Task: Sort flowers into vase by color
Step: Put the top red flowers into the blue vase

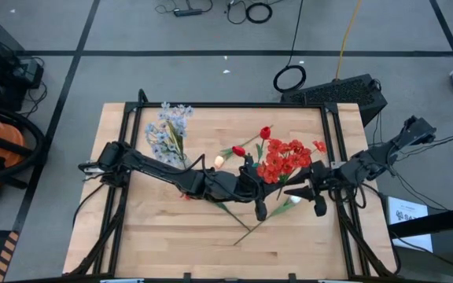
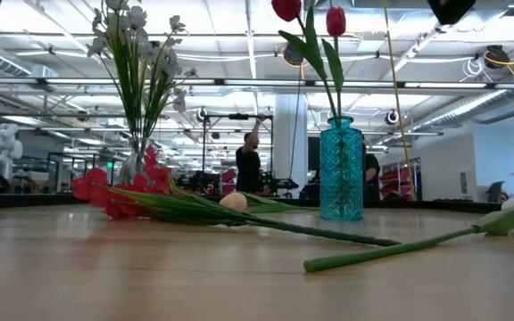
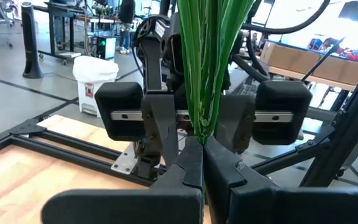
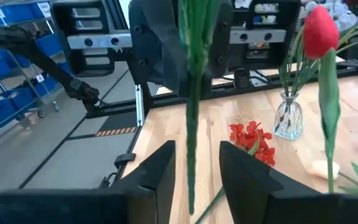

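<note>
Two grippers meet at table centre: left gripper [image 3: 202, 149] clamps a green stem [image 3: 205, 62]; right gripper [image 4: 196, 165], at three o'clock, stands parted around it.

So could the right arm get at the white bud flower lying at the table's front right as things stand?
Probably yes: the right gripper hangs open high above the white bud flower, which lies flat with nothing on it, though the left gripper, shut on a green stem, crowds close.

A big black box lies beyond the table [image 1: 163, 236] — a person [image 2: 248, 160] stands far behind.
</note>
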You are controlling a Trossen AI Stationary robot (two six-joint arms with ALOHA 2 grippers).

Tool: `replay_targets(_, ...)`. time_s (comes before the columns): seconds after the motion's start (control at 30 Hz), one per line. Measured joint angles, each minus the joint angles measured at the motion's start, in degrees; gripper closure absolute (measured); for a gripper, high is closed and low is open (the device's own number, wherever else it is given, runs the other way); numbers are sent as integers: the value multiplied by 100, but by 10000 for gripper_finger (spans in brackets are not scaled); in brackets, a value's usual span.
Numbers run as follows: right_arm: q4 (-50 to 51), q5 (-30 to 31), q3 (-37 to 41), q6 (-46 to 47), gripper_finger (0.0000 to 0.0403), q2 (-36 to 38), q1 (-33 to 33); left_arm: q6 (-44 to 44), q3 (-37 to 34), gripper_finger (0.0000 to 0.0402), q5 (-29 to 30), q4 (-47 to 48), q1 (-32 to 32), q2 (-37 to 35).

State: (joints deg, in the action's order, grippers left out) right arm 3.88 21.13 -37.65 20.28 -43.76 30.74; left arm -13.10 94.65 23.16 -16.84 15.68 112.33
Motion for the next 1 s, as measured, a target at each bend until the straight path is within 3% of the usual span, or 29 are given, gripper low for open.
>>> replay_targets(0.37, -286, 327, 2, -105, 290, -250, -4, 2, 0, 401, 0, 129, 0, 0)
replay_targets(0.83, -599, 294, 2, -156, 391, -476, -79, 0, 0, 401, 7, 179, -7, 0)
replay_targets(1.0, -600, 297, 2, -156, 394, -484, -79, -11, -2, 380, 22, 177, -13, 0)
